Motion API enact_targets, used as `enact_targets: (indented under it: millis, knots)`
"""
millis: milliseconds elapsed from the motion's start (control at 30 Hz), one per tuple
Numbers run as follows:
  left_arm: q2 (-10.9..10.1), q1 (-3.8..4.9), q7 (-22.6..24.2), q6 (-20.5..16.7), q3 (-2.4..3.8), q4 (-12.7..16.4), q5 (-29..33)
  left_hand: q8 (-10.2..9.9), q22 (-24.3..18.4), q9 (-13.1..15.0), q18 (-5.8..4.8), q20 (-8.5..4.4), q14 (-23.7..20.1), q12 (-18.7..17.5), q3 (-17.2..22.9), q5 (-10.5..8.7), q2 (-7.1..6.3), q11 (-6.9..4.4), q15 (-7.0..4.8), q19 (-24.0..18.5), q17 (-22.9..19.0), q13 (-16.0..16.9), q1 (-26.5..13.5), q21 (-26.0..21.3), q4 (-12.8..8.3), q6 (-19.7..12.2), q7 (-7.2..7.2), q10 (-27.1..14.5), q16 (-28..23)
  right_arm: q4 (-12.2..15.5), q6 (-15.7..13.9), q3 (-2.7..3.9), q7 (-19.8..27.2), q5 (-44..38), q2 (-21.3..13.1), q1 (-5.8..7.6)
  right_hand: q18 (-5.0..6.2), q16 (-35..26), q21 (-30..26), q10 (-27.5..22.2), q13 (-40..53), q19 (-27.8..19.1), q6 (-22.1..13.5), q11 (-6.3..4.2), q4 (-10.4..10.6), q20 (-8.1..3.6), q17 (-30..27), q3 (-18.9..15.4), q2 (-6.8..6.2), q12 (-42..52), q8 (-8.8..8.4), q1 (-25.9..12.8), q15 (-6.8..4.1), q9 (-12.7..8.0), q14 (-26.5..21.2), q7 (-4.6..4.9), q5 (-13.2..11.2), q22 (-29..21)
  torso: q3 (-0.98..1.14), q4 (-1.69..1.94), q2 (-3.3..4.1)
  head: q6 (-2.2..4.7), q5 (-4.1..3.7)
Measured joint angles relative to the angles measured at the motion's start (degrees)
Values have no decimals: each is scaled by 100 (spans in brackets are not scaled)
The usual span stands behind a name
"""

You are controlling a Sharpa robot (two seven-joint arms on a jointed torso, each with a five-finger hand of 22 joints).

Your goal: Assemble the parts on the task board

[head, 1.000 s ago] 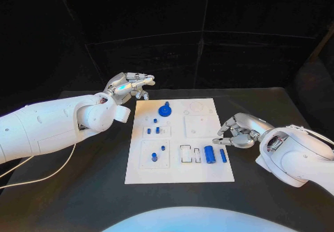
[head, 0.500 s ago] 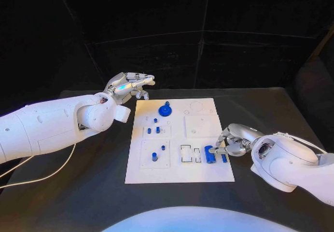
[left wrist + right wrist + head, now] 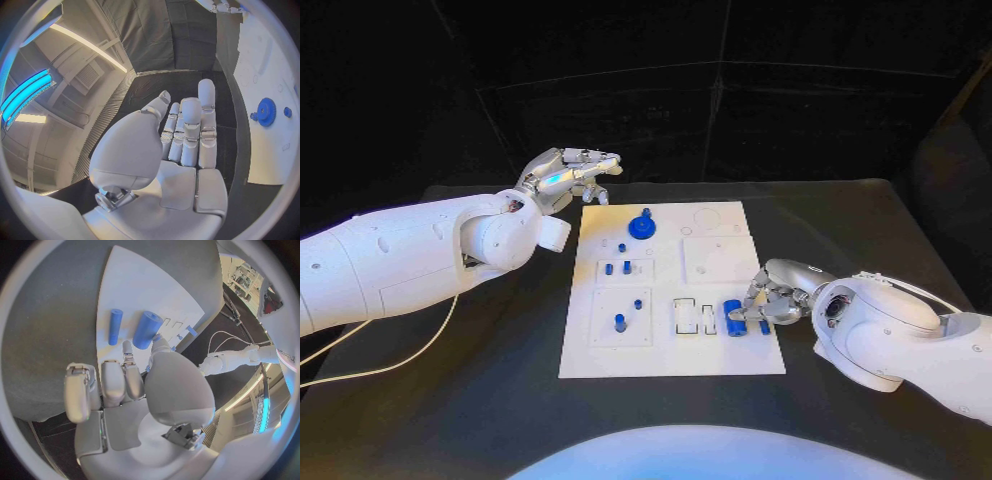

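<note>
The white task board (image 3: pixel 672 345) lies mid-table. A blue gear (image 3: pixel 642 227) stands near its far edge, and several small blue pegs (image 3: pixel 619 322) stand in its left blocks. A thick blue cylinder (image 3: pixel 733 319) and a thin one (image 3: pixel 763 325) lie near the board's right edge. My right hand (image 3: pixel 777 291) hovers just over them with its fingers curled down and nothing in it. The right wrist view shows both the thick cylinder (image 3: pixel 147 329) and the thin cylinder (image 3: pixel 115 326) lying free just beyond my fingertips (image 3: pixel 127 347). My left hand (image 3: pixel 568 175) is raised beyond the board's far left corner, fingers straight, holding nothing.
Two empty rectangular slots (image 3: pixel 687 315) sit just left of the cylinders. A raised white block (image 3: pixel 717 260) lies on the board's right half. In the left wrist view the gear (image 3: pixel 267 111) and a small peg (image 3: pixel 287 111) lie past my left hand (image 3: pixel 187 135). Black table surrounds the board.
My right hand has moved left and down toward the board, ending over the two cylinders. The left arm has not moved.
</note>
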Motion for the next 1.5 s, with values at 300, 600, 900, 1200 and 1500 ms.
enact_targets:
  millis: [300, 600, 900, 1200, 1500]
  knots:
    - [-9, 0, -4, 7, 0, 5, 0, 0, 0, 0, 0, 0, 0, 0, 0, 0, 0, 0, 0, 0, 0, 0, 0, 0, 0, 0, 0, 0, 0, -69, 183, 8, -26, -75, 142, -64, 0, 0, 0, 0, 0, 0, 1, 0, 0, 0, -24, 0, 24, 0, 38, 24, 0, 30, 0, 0, 0, 0, -2, 0, -2, -5, 9]
    - [-29, 0, -7, 10, 0, 11, 0, 0, 1, 0, 0, 0, 0, 0, 0, 0, 0, 0, 0, 0, -1, 0, 0, 0, 0, 0, 0, 0, 0, -107, 210, 38, -27, -247, 250, -126, 0, 0, 0, 20, -1, 0, 63, -20, -31, 0, -30, -32, 134, 0, 139, 137, -21, 104, -21, -40, 41, -1, -4, 0, -5, -8, 7]
    - [-48, 0, -10, 12, 0, 21, 0, 0, 1, 0, 0, 0, 0, 0, 0, 0, 0, 0, 0, 0, -1, 0, 0, 0, 0, 0, 0, 0, 0, -47, 49, 21, -20, -388, 239, -169, 1, 0, 43, 103, -1, -1, 253, -103, -110, -42, -13, -33, 308, 105, 304, 419, -83, 216, -20, -157, 663, -1, -2, 0, -7, -9, 31]
    - [-50, 0, -12, 16, 0, 21, 0, 0, -1, 0, 0, 0, 0, 0, 0, 0, 0, 0, 0, 0, -1, 0, 0, 0, 0, 0, 0, 0, 0, 215, -501, -1, -59, -286, 163, -203, 0, 24, 66, 121, -1, -2, 281, -165, -44, -84, 29, -101, 375, 106, 384, 486, -143, 267, -1, -149, 1044, -1, 0, -4, -15, 23, 36]
    - [-50, 0, -13, 23, 0, 23, 0, 0, -6, 0, 0, 0, 0, 0, 0, 0, 0, 0, 0, 0, -2, 0, 0, 0, 0, 0, 0, 0, 0, 365, -953, 2, -67, 0, 267, -200, 0, 24, 88, 121, -1, -2, 281, -165, -1, -83, 49, -204, 520, 106, 416, 341, -163, 486, -21, -149, 937, -1, -3, 10, -9, 53, 62]
